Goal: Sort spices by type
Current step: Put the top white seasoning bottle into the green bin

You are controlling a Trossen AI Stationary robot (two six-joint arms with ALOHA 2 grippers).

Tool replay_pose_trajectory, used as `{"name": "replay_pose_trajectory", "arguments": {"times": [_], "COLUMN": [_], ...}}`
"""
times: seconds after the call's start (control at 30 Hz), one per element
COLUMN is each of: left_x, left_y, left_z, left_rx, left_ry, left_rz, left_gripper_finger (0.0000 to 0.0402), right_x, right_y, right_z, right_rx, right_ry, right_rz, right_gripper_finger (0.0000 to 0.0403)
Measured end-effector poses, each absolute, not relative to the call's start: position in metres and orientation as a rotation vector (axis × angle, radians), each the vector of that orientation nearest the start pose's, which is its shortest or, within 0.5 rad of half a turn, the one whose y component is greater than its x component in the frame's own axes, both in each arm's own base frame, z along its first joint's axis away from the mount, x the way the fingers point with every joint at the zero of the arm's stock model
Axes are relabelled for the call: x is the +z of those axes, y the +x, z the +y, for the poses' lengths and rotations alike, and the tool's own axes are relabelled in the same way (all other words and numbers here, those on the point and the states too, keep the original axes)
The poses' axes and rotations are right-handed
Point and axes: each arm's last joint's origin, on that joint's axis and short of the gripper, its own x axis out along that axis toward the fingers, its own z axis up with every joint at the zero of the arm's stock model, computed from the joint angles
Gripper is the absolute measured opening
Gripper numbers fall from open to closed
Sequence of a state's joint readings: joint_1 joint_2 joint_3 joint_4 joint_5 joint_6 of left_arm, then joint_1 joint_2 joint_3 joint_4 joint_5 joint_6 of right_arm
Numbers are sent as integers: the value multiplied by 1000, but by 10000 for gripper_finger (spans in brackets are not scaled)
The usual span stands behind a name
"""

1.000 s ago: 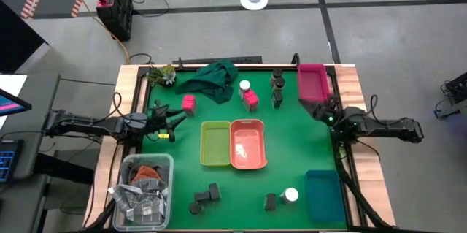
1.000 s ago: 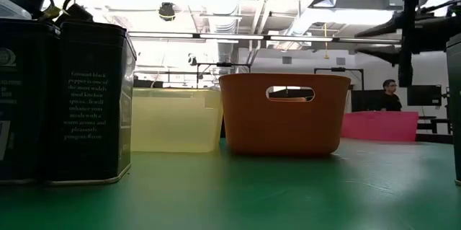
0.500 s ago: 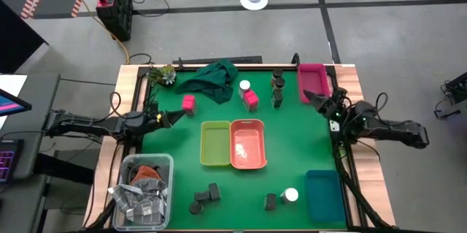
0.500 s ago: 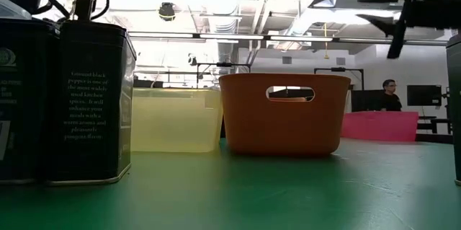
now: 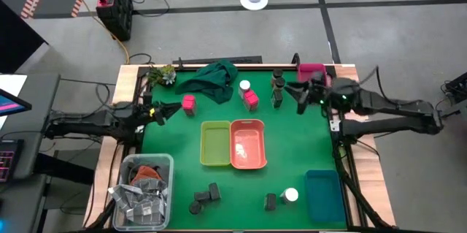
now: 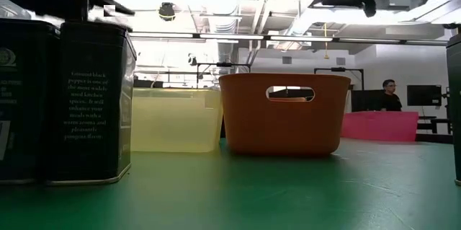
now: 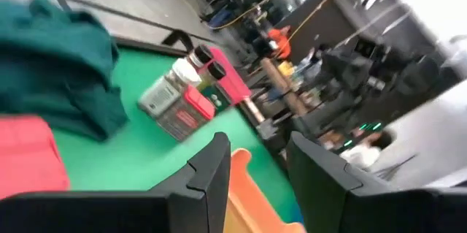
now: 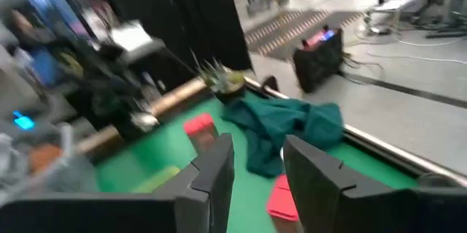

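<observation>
Both grippers hang open over the green table and touch nothing. My left gripper (image 5: 165,111) (image 7: 255,166) is near the left edge, just left of a pink boxy pack (image 5: 189,104) (image 7: 25,153). My right gripper (image 5: 298,90) (image 8: 261,167) hovers right of two dark round jars (image 5: 277,88) that stand at the far middle. Beside them stand a white-topped jar (image 5: 244,85) and a second pink pack (image 5: 252,100) (image 8: 281,196). Near the front edge stand dark grey blocky packs (image 5: 213,191) (image 6: 90,104), a dark jar (image 5: 270,201) and another white-topped jar (image 5: 290,195).
A yellow-green bin (image 5: 215,144) and an orange bin (image 5: 247,144) sit side by side mid-table. A pink bin (image 5: 312,72) is far right under my right arm, a teal bin (image 5: 323,195) near right. A dark green cloth (image 5: 211,78), a small plant (image 5: 164,74) and a clear box of silvery packets (image 5: 142,189) are on the left.
My right gripper has swung from the table's right edge toward the left and far side, rising, and now hangs beside the dark jars. My left gripper has risen and shifted a little toward the far edge. No spice has moved.
</observation>
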State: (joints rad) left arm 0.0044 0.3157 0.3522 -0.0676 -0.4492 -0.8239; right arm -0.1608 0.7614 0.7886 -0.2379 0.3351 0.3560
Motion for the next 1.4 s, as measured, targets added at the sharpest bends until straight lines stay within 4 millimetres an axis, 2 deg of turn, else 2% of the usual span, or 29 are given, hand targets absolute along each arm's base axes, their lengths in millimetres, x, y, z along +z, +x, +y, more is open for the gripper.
{"name": "replay_pose_trajectory", "arguments": {"times": [0.07,0.2,0.33,0.43,0.6,0.77,0.97,1.1,1.27,1.4], "left_x": [268,294,310,316,315,303,286,277,281,287], "left_y": [100,93,93,99,115,129,141,152,166,175], "left_z": [13,14,14,14,14,15,27,41,53,58], "left_rx": [456,517,548,567,605,644,739,782,782,791], "left_ry": [-749,-706,-685,-670,-651,-659,-680,-695,-680,-647], "left_rz": [-128,-71,-6,46,148,257,406,488,555,568], "left_gripper_finger": [126,138,169,195,220,218,215,214,214,214], "right_x": [345,356,365,369,359,342,336,337,340,337], "right_y": [174,199,226,247,277,302,321,327,326,324], "right_z": [-39,-48,-55,-64,-78,-77,-72,-69,-69,-82], "right_rx": [-538,-571,-545,-498,-435,-416,-386,-369,-354,-391], "right_ry": [305,230,124,139,206,208,187,168,136,151], "right_rz": [169,346,473,532,651,785,824,824,837,849], "right_gripper_finger": [151,164,207,247,283,285,285,287,287,287]}}
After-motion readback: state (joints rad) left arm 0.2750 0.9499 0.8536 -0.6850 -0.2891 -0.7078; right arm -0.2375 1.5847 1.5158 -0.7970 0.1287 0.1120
